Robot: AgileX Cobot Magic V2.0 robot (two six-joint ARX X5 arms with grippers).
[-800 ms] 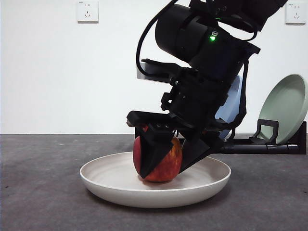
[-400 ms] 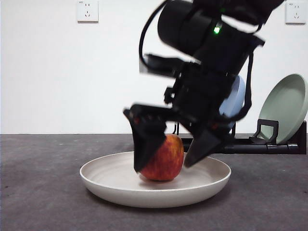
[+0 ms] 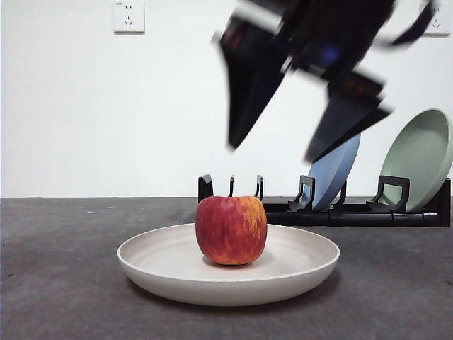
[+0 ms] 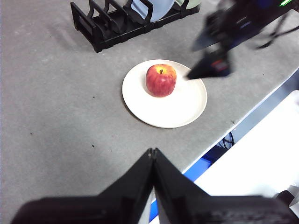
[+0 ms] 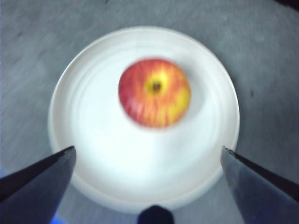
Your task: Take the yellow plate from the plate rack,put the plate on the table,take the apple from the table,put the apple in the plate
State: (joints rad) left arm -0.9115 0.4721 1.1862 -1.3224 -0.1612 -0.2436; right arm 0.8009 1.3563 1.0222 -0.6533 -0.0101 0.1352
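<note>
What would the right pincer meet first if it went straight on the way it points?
Probably the yellow plate just beside the apple; the open right pincer points down there, though depth is unclear.

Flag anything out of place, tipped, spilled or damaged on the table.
Nothing stands out. The apple sits upright in the yellow plate, which lies flat on the table. The blue plate and green plate lean in the plate rack. The right gripper hangs open above.

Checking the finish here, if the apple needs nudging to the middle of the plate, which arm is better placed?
Right, probably. The right gripper hangs open directly above the apple on the plate. The left gripper is shut and off to the side over the table.
</note>
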